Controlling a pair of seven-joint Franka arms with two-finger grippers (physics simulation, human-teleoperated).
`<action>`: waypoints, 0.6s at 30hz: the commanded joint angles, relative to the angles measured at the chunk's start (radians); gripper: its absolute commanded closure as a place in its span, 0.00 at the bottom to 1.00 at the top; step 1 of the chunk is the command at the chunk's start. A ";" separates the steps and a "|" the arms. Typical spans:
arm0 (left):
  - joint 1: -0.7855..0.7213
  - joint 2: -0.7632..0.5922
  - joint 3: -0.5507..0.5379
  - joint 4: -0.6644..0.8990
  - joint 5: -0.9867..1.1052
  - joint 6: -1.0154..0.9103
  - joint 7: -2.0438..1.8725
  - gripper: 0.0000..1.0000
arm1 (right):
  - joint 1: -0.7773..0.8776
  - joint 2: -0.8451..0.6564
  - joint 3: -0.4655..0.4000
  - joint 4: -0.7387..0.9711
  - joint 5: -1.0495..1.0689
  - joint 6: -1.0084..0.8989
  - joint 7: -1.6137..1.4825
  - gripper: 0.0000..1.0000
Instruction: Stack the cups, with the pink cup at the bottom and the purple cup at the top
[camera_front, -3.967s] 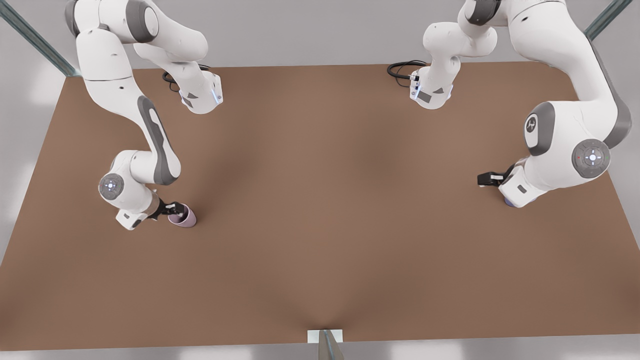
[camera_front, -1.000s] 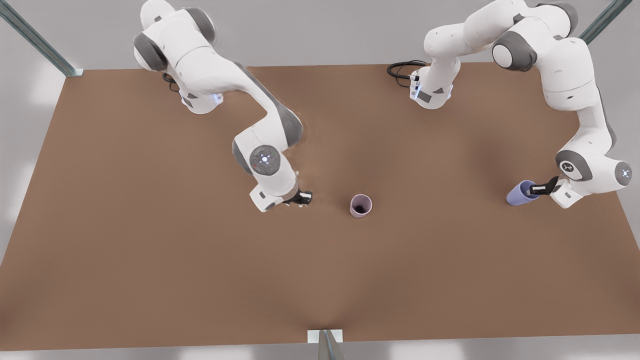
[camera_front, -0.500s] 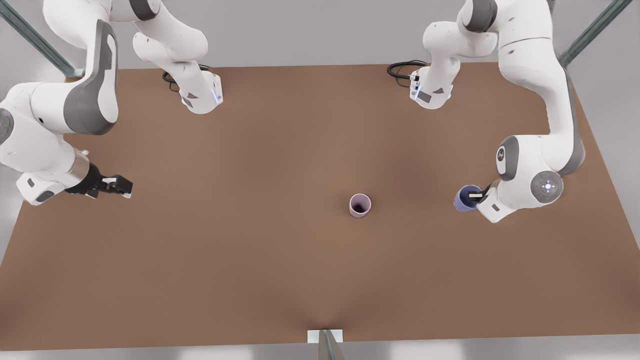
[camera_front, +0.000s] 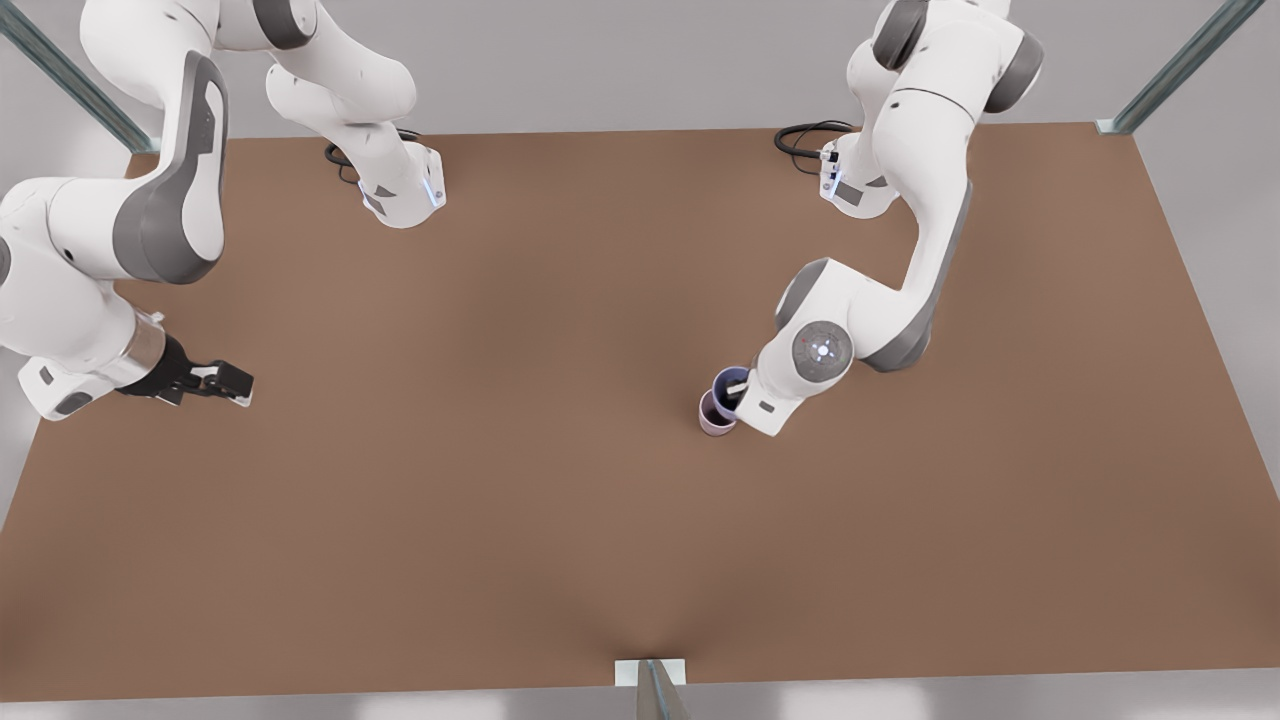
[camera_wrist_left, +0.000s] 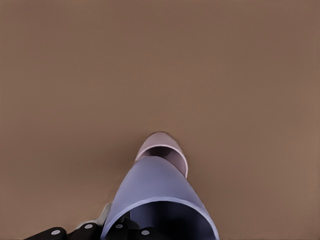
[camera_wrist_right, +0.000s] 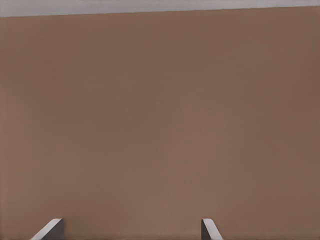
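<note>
Since half a second ago, my left arm has swung from the front view's right toward the table's middle, carrying the purple cup (camera_front: 729, 385) with it, while my right arm has barely shifted at the front view's left edge.

I count two cups and two arms. My left gripper (camera_front: 738, 392) is clenched on the purple cup's rim, one finger inside the mouth as far as I can tell from the front view. From the left wrist view the purple cup (camera_wrist_left: 159, 197) hangs directly above the pink cup (camera_wrist_left: 163, 151), its base overlapping the pink rim; I cannot tell whether the two are touching or whether the purple base has entered the pink mouth at all. In the front view the pink cup (camera_front: 715, 419) stands upright near the middle of the brown table (camera_front: 500, 500), partly hidden beneath the purple one. What I can see of each cup's inside is dark, with nothing in it.

My right gripper (camera_front: 238, 385) waits well apart from both cups, near the table's edge at the front view's left. Its fingers (camera_wrist_right: 50, 230) are spread and released, with bare table between them in the right wrist view.
</note>
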 joint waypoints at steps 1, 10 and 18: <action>0.000 0.001 0.000 0.000 -0.054 0.008 0.000 0.79 | 0.000 0.000 0.000 0.000 0.000 0.000 0.000 0.00; -0.019 0.030 -0.003 0.002 -0.077 0.014 -0.022 0.79 | 0.000 0.001 0.000 0.000 0.003 0.014 0.000 0.00; -0.019 0.059 -0.003 0.000 -0.065 0.014 -0.019 0.79 | -0.001 0.001 0.000 0.000 0.005 0.014 0.002 0.00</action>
